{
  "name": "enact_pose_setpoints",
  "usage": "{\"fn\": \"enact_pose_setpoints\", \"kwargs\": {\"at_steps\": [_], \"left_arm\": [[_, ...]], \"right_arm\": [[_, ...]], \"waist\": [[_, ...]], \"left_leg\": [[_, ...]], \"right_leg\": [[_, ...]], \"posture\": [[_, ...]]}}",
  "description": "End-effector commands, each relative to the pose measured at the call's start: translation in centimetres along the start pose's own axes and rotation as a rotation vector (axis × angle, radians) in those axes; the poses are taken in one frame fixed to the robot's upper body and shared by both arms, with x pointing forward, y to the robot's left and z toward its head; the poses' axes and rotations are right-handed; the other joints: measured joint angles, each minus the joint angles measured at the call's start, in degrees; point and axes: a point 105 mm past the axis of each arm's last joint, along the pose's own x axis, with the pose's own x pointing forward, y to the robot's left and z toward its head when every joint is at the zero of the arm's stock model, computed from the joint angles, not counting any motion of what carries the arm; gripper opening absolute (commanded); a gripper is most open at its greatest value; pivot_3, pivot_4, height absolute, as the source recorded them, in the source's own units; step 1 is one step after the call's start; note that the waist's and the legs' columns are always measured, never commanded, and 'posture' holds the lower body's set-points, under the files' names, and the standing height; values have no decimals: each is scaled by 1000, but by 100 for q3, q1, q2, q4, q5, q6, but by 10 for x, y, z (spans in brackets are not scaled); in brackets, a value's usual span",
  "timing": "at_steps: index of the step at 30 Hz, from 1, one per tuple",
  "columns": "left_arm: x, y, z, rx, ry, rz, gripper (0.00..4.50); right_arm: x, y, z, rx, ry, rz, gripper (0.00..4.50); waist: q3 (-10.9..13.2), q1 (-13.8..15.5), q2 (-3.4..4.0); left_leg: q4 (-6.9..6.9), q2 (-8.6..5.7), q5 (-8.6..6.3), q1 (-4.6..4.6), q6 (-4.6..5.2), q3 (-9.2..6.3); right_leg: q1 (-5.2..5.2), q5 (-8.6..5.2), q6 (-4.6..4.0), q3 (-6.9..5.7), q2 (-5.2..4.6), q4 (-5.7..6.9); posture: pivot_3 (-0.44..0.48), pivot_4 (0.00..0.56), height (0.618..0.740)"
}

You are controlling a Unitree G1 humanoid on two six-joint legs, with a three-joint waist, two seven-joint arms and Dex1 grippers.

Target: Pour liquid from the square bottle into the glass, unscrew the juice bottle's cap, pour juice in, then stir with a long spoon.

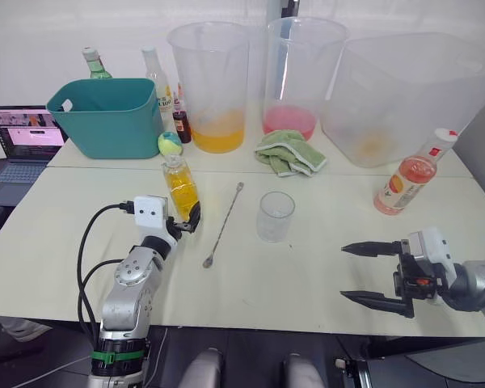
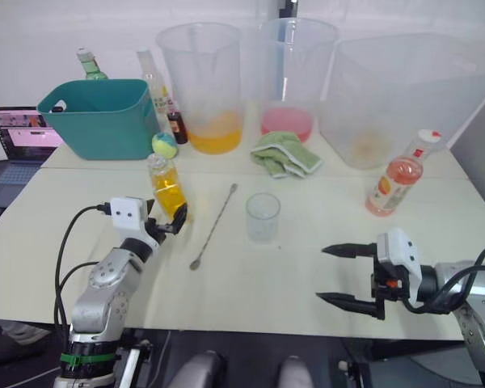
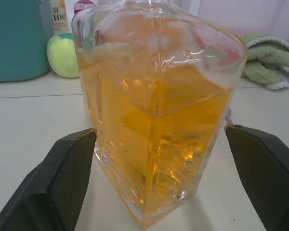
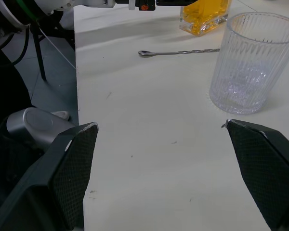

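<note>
Two spread fingers of the left gripper (image 1: pixel 191 218) flank, without clamping, the upright square bottle (image 1: pixel 180 185) beside the long spoon (image 1: pixel 224 224); likely heavy, slippery glass, best gripped on flat lower sides. The right gripper (image 1: pixel 365 273) is wide open, empty.

square bottle (image 3: pixel 154 120) neck cut off, laptop (image 1: pixel 20 137) cropped

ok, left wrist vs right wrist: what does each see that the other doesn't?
Left wrist: its own open tool straddling the square bottle, fingers short of the glass walls, plus a green ball and the green cloth.
Right wrist: its own open tool over bare table, the empty glass and the long spoon.
Shared: the square bottle, upright with yellow liquid.
</note>
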Motion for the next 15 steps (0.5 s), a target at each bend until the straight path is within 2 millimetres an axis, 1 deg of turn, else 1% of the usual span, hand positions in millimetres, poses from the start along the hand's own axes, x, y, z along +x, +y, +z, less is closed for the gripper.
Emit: {"fn": "enact_pose_setpoints", "kwargs": {"at_steps": [1, 5, 9, 12, 14, 15], "left_arm": [[-1, -8, 13, 37, -51, -20, 4500], [-2, -12, 7, 52, -31, 11, 4500], [0, -22, 4, 68, -34, 56, 4500], [-2, -24, 0, 46, -31, 111, 4500], [0, -26, -2, 40, -35, 141, 4500], [-2, -39, -6, 29, -40, 143, 4500]], "right_arm": [[0, 2, 8, -27, -3, 15, 4477], [1, 4, 12, -11, -6, 34, 4477], [1, 2, 26, 15, -43, 33, 4477], [0, 0, 34, 28, -45, 41, 4477], [-2, -2, 39, 32, -41, 52, 4477], [-2, -2, 41, 33, -37, 56, 4477]], "waist": [[0, -1, 0], [0, 0, 0], [1, 10, -2], [2, 18, -4], [4, 31, -6], [4, 37, -7]], "left_leg": [[0, 0, 0, 0, 0, 0], [0, 0, 0, 0, 0, 0], [0, 0, 0, -2, 0, 0], [3, -2, 0, -7, 0, 0], [8, -4, 0, -11, 0, 0], [9, -3, 0, -15, 0, -1]], "right_leg": [[0, 0, 0, 0, 0, 0], [0, 0, 0, 0, 0, 0], [0, 0, 0, 0, 0, -1], [0, 1, 2, 0, -1, -4], [-1, 2, 4, 0, -2, -5], [-3, 2, 4, -1, -2, -6]], "posture": [[0, 150, 738], [0, 150, 738], [0, 150, 738], [0, 150, 738], [0, 150, 738], [0, 150, 738]]}}
